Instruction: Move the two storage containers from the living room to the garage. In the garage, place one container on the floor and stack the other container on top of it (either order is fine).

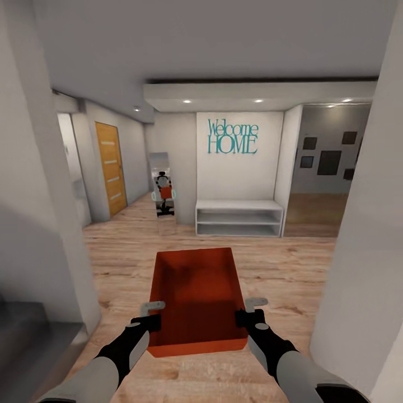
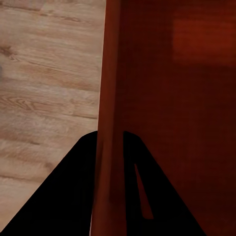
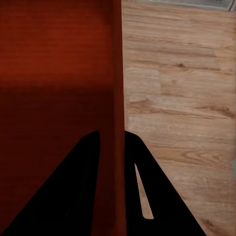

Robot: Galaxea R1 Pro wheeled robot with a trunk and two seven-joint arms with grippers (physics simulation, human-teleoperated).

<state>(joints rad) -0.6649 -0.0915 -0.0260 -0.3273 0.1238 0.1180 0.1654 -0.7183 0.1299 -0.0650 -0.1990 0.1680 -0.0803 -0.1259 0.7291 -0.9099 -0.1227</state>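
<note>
I carry one storage container between both arms above the wood floor. Left tool and right tool each grip a side wall; wrist views show fingers straddling each wall. Head view alone shows open hallway ahead, white walls close on both sides, a bench beyond.

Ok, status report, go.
Left claw and right claw each clamped on a side wall of the storage container. Container carried level above wood floor. White shelf unit ahead, path open.
</note>
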